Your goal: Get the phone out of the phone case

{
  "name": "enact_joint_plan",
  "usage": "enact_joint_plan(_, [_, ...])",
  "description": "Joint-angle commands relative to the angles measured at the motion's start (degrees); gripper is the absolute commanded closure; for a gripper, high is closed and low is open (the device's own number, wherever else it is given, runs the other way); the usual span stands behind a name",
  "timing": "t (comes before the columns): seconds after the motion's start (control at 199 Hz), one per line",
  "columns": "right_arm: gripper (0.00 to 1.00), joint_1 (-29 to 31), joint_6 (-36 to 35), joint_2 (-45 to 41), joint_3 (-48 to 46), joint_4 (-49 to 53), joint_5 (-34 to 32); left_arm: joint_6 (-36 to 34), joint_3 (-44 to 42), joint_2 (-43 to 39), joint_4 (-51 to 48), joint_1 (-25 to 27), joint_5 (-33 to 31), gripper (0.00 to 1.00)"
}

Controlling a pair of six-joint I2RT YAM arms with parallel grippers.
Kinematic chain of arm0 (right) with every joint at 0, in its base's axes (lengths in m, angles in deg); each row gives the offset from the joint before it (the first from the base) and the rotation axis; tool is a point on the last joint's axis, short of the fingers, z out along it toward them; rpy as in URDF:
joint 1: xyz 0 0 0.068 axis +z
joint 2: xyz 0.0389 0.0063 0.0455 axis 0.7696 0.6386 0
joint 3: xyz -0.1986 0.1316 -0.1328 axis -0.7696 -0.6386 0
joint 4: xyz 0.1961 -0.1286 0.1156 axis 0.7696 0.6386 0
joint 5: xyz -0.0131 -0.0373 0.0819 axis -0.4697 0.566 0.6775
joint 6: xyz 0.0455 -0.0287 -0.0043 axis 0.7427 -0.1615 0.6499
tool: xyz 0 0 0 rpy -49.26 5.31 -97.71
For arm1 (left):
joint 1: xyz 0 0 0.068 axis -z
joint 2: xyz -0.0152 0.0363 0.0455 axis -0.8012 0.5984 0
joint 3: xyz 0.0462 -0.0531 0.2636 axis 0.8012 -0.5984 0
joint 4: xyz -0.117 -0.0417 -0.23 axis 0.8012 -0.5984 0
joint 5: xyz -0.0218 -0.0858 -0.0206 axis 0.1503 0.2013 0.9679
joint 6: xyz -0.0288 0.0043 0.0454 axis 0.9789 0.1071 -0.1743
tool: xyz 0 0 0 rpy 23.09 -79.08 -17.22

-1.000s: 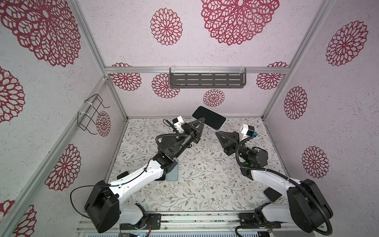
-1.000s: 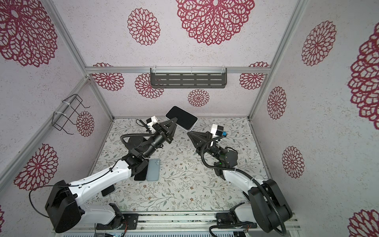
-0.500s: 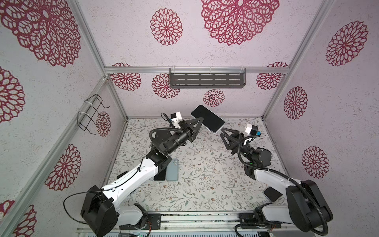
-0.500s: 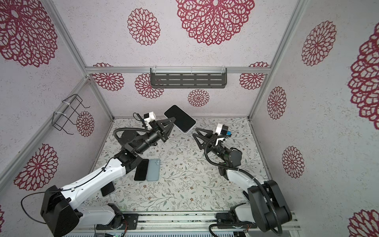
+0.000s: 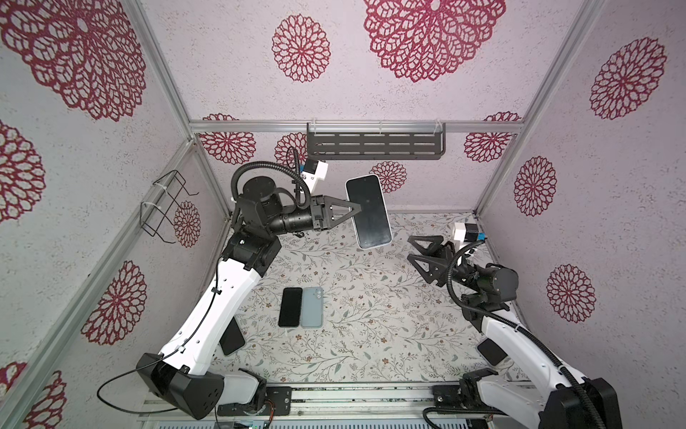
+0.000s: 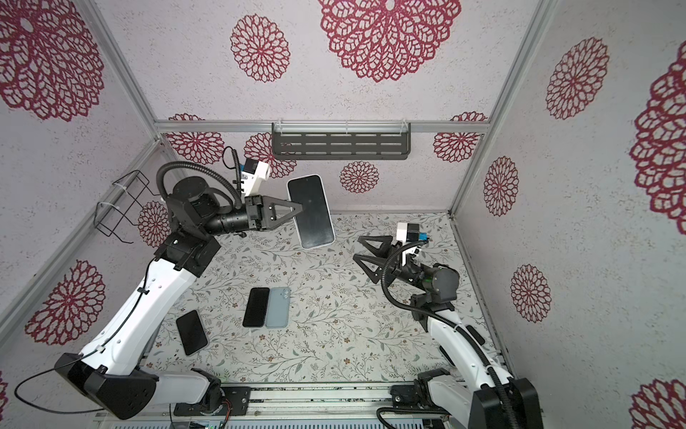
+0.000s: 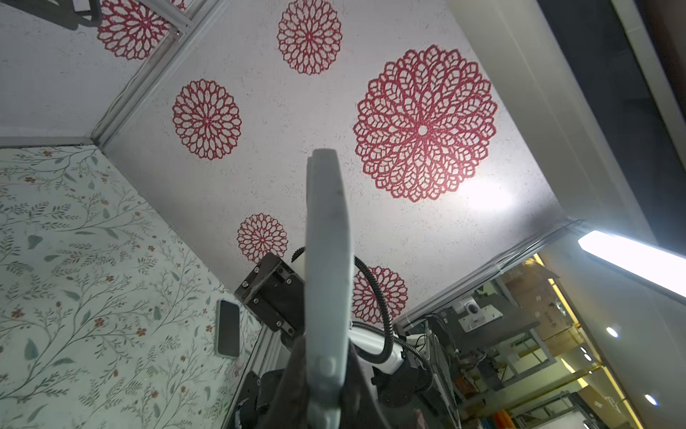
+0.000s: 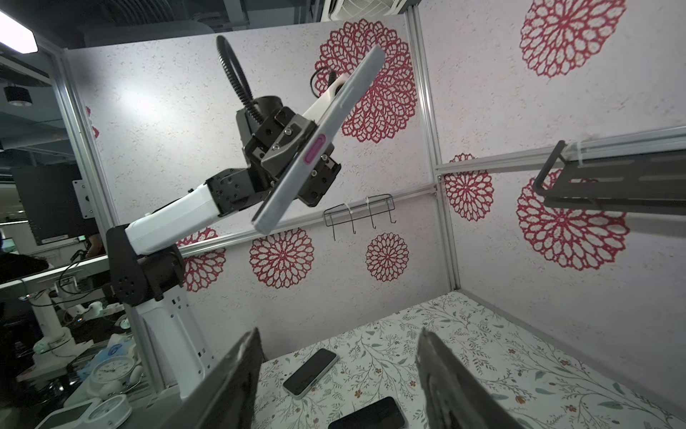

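Note:
The phone (image 5: 368, 211) (image 6: 311, 211) has a dark screen and sits in a pale grey phone case (image 8: 319, 137) with a pink side button. It hangs in the air high over the middle of the table. My left gripper (image 5: 358, 210) (image 6: 300, 208) is shut on the cased phone at its long edge, and the left wrist view shows the case edge (image 7: 328, 260) running up from between the jaws. My right gripper (image 5: 411, 248) (image 6: 357, 247) (image 8: 337, 371) stands open and empty, to the right of the phone, lower and apart from it.
On the floral table lie a black phone (image 5: 290, 306) beside a blue-grey case (image 5: 312, 306). Another phone (image 6: 191, 337) lies by the left arm, and one (image 5: 492, 352) by the right arm. A dark shelf (image 5: 375, 145) hangs on the back wall and a wire rack (image 5: 163, 208) on the left wall.
My right gripper has opened and drawn back to the right, away from the phone. The left arm has swung the cased phone round, its long side now running more front to back.

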Motion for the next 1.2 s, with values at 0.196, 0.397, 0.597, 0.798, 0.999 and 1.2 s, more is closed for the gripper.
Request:
enact_joint_plan(0.196, [0.32,3.4,4.1,4.2,2.6,-9.4,5.3,-17.6,8.3,6.1,-13.1,-0.6,8.2,1.0])
enact_joint_plan(0.397, [0.33,5.0,7.0,8.3,3.9,-15.3,4.2,-18.1,9.1,6.9,-11.7,0.3,9.3,1.0])
enact_joint_plan(0.597, [0.34,6.4,12.0,12.2,5.8,-22.4,3.9,-17.7,9.0,7.2,-10.4,0.6,9.1,1.0])
enact_joint_plan(0.798, [0.36,7.0,14.7,14.6,6.9,-26.0,3.2,-16.2,8.6,7.0,-7.9,1.3,9.1,1.0])
enact_joint_plan(0.999, [0.39,8.2,14.8,15.6,7.5,-26.4,3.1,-15.6,8.2,7.0,-6.9,1.4,8.9,1.0])
enact_joint_plan(1.2, [0.46,8.5,14.7,16.1,7.6,-26.8,2.3,-15.1,7.7,6.8,-6.3,1.3,8.6,1.0])
